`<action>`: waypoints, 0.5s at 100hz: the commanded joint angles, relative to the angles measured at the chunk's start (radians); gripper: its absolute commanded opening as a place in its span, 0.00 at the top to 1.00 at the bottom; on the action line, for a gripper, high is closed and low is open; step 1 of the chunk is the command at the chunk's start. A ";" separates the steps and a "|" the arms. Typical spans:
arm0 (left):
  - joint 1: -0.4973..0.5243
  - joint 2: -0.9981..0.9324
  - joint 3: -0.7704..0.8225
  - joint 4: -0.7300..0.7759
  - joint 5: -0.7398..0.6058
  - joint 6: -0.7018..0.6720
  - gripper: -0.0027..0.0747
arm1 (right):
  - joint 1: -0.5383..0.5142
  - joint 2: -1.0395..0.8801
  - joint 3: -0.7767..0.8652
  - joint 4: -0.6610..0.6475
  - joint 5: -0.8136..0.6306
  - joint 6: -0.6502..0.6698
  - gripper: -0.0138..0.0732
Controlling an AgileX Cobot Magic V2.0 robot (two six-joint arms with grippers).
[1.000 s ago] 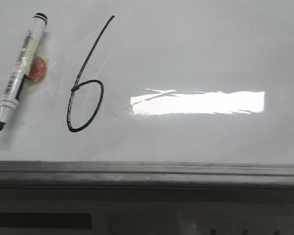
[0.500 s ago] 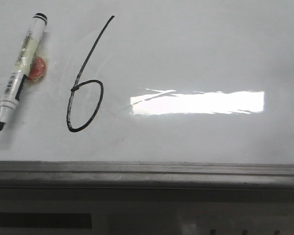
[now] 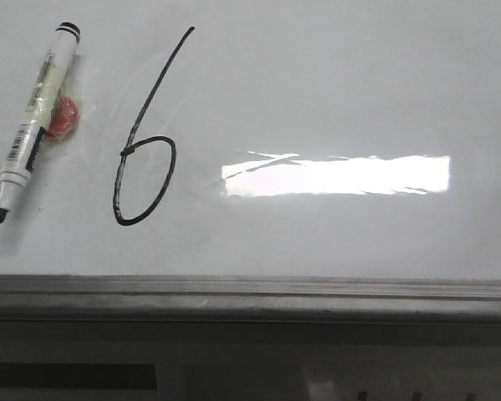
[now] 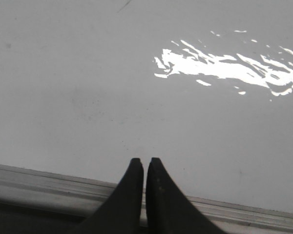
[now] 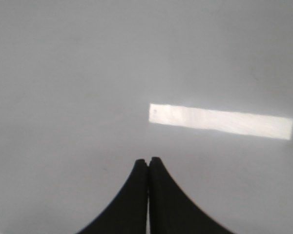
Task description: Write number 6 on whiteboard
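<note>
A black hand-drawn number 6 stands on the whiteboard in the front view, with a long slanted stem and a narrow loop. A white marker with a black cap end lies uncapped on the board left of the 6, tip toward the near edge. Neither gripper shows in the front view. My left gripper is shut and empty over the board's grey edge strip. My right gripper is shut and empty above bare board.
A small red-orange object lies against the marker. A bright rectangular glare sits right of the 6. The grey metal edge strip runs along the board's near side. Faint erased arcs lie around the 6.
</note>
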 commanded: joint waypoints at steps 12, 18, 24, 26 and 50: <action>0.002 -0.030 0.024 -0.006 -0.045 -0.005 0.99 | -0.091 0.004 0.041 -0.011 -0.134 0.044 0.91; 0.002 -0.030 0.024 -0.006 -0.045 -0.005 0.99 | -0.109 0.004 0.062 -0.011 -0.145 0.062 0.91; 0.002 -0.030 0.024 -0.006 -0.045 -0.005 0.99 | -0.122 0.004 0.090 -0.011 -0.159 0.088 0.91; 0.002 -0.030 0.024 -0.006 -0.045 -0.005 0.99 | -0.124 0.004 0.093 -0.011 -0.163 0.091 0.91; 0.002 -0.030 0.024 -0.006 -0.045 -0.005 0.99 | -0.176 0.000 0.091 -0.039 -0.096 0.091 0.91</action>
